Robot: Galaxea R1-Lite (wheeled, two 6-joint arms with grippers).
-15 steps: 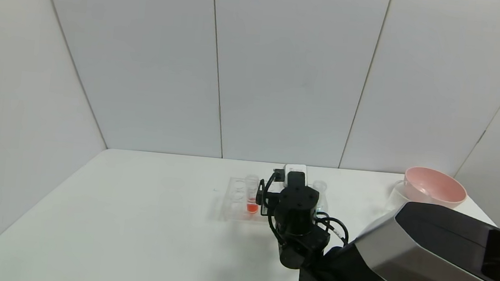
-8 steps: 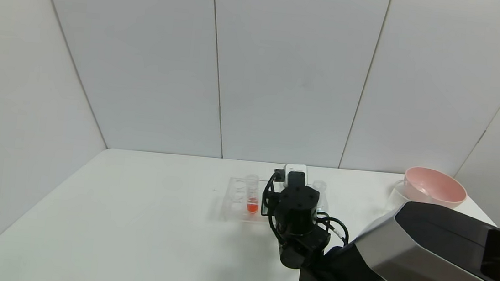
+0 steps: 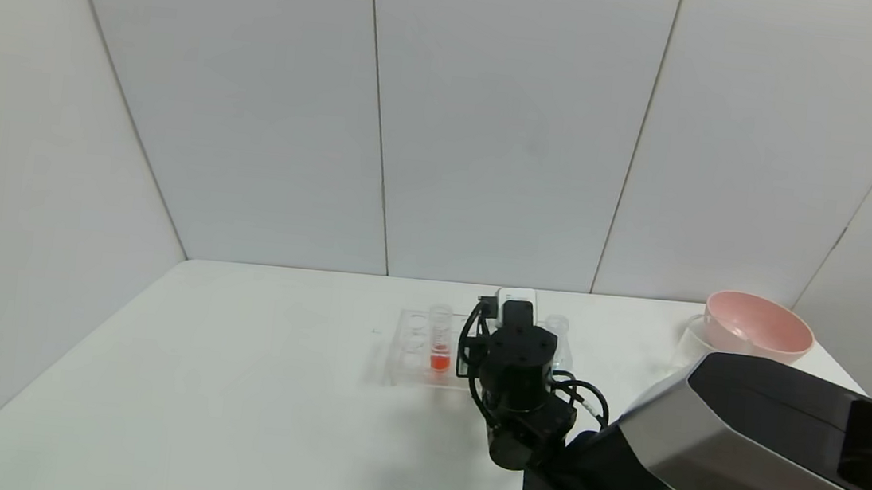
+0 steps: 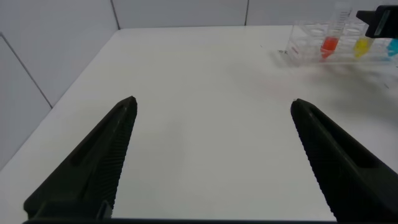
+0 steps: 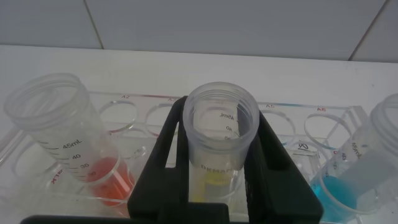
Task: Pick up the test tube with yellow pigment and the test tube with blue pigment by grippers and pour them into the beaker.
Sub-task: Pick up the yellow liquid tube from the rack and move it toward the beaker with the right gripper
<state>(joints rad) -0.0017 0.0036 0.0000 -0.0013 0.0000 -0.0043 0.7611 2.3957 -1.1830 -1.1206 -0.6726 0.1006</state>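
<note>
White table [image 3: 230,385] against pale panelled walls [image 3: 496,123].

The right gripper [image 5: 221,165] reaches out over the desk's far middle, fingers clamped around a tube; the left gripper [image 4: 211,155] hangs spread wide (idle).

We see bright, even, diffuse light with no hard glare on the white table [image 3: 230,385]. A soft grey shadow lies on it at about six o'clock beneath the right arm [image 3: 743,459], so the light seems to come from above. In the head view the wall seams bow outward toward the edges. In the left wrist view the near black fingers [image 4: 93,168] look soft, and the far rack [image 4: 336,46] is slightly blurred. In the right wrist view the tube [image 5: 221,134] at centre is sharp, with faint highlights on its rim.
</note>
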